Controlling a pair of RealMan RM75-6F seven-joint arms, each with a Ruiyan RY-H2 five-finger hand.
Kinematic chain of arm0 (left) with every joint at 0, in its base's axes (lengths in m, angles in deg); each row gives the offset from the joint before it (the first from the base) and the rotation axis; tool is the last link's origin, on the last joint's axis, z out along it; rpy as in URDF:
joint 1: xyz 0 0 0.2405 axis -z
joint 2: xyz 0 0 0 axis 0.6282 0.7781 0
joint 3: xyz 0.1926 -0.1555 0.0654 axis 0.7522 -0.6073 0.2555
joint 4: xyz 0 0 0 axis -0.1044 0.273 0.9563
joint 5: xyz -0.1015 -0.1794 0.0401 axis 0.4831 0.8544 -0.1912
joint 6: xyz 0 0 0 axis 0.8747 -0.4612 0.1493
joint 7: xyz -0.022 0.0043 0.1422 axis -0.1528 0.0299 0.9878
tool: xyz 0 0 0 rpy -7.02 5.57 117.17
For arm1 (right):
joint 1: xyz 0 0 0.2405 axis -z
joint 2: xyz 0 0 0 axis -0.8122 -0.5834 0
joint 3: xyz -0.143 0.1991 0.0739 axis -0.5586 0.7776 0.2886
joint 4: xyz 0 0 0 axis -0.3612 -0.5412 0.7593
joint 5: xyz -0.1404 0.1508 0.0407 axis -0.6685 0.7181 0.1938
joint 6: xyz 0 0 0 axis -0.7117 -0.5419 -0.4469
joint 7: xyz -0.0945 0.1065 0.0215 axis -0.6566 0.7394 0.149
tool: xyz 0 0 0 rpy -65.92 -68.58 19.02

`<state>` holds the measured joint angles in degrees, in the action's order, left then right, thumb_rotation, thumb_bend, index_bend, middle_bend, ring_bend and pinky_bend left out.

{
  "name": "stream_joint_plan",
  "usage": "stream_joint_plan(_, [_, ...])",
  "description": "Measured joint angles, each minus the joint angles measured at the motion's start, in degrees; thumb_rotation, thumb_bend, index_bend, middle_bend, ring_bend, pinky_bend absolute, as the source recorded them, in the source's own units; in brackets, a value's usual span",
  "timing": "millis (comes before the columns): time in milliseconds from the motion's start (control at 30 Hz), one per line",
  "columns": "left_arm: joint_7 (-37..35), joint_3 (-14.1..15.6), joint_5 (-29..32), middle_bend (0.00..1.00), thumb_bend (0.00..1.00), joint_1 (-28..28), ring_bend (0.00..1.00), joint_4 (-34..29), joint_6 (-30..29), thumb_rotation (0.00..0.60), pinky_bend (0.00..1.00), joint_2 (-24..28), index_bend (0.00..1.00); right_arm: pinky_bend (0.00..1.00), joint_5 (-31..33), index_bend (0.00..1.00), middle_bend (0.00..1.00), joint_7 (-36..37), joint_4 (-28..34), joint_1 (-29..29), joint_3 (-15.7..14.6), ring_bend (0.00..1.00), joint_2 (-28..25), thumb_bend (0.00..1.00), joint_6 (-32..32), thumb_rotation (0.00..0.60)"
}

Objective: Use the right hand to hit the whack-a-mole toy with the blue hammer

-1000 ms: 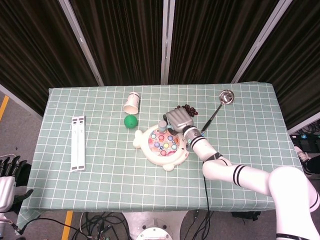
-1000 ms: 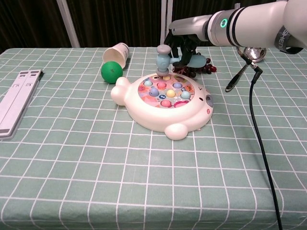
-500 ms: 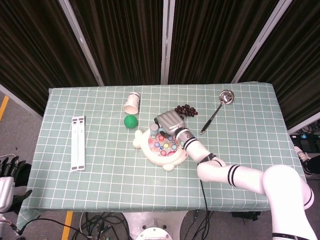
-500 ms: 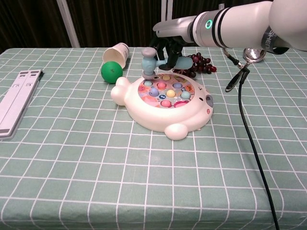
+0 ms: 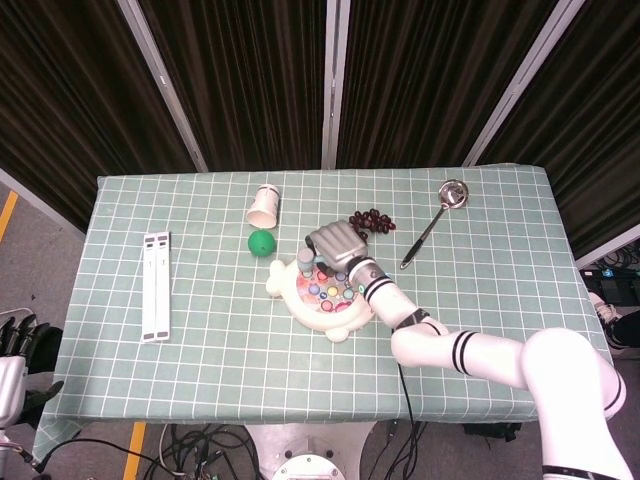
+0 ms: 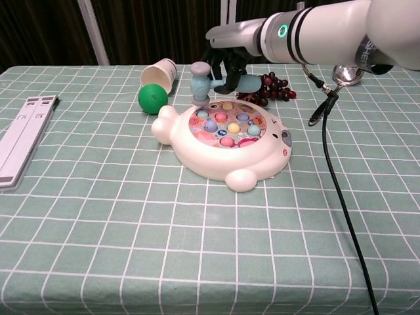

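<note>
The whack-a-mole toy [image 6: 223, 141] [image 5: 322, 295] is a cream animal-shaped base with several coloured mole buttons on its round top, lying mid-table. My right hand [image 6: 226, 60] [image 5: 335, 245] grips the teal handle of the blue hammer [image 6: 199, 83] [image 5: 305, 263]. The hammer's grey-blue head hangs upright just above the toy's far-left edge, a little clear of the buttons. My left hand [image 5: 12, 345] shows at the lower-left edge of the head view, beside the table, too cropped to read its fingers.
A green ball [image 6: 152, 97] and a tipped white paper cup [image 6: 159, 73] lie left of the toy. Dark grapes [image 6: 274, 86] and a metal ladle [image 6: 335, 85] lie behind and to the right. A white two-bar rack [image 6: 21, 139] sits at the left. A black cable [image 6: 338, 197] hangs from my right arm.
My right hand has carried the hammer leftward across the back of the toy, from over the top buttons to its far-left edge, rising slightly.
</note>
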<state>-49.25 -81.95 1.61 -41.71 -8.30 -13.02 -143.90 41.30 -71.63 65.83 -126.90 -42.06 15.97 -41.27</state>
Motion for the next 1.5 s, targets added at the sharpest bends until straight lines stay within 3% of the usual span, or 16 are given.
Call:
stream_joint_plan(167, [0.3,0.1,-0.6,0.09,0.00,-0.1,0.00,-0.4,-0.5,0.600,0.00,0.2,0.17,0.69,-2.6,0.76,0.67,2.3,5.9,3.6,0.0,0.56,-5.6,0.60,-2.6,0.600])
stream_joint_plan(433, [1.6,-0.3,-1.5,0.09,0.00,0.6,0.00,-1.6,-0.4,0.600,0.00,0.4,0.17,0.68,-11.7,0.76,0.67,9.5,12.1,15.0,-4.3,0.55,-13.5,0.59,-7.9,0.600])
stream_joint_plan(633, [2.8,-0.4,-1.8,0.09,0.00,1.0,0.00,-2.8,-0.2,0.600,0.00,0.8,0.17,0.66,-20.3,0.74,0.66,17.8,10.9,23.3,-8.6,0.55,-15.3,0.57,-10.4,0.600])
stream_joint_plan(800, [4.0,-0.3,-2.1,0.09,0.00,1.4,0.00,-3.8,0.2,0.600,0.00,1.0,0.17,0.65,-26.0,0.72,0.63,24.3,5.0,27.3,-10.5,0.54,-13.5,0.56,-11.0,0.600])
stream_joint_plan(933, [4.7,-0.2,-2.4,0.09,0.00,1.4,0.00,-4.4,-0.1,0.600,0.00,1.2,0.17,0.57,-29.6,0.63,0.57,26.7,-0.8,29.0,-11.0,0.47,-10.3,0.54,-11.1,0.600])
stream_joint_plan(1133, [4.6,-0.1,-2.1,0.09,0.00,1.2,0.00,-4.5,-0.2,0.600,0.00,1.2,0.17,0.39,-34.1,0.37,0.42,30.3,-6.5,30.8,-11.1,0.30,-5.8,0.51,-10.5,0.600])
stream_joint_plan(1267, [4.4,-0.1,-2.1,0.09,0.00,1.0,0.00,-4.2,-0.5,0.600,0.00,1.2,0.17,0.31,-35.6,0.24,0.32,31.4,-7.1,31.9,-10.9,0.21,-4.9,0.50,-10.6,0.600])
stream_joint_plan(1500, [4.0,-0.1,-2.3,0.09,0.00,0.9,0.00,-3.9,-0.8,0.600,0.00,1.2,0.17,0.28,-37.1,0.17,0.28,32.2,-5.2,33.9,-10.6,0.18,-6.4,0.50,-11.8,0.600])
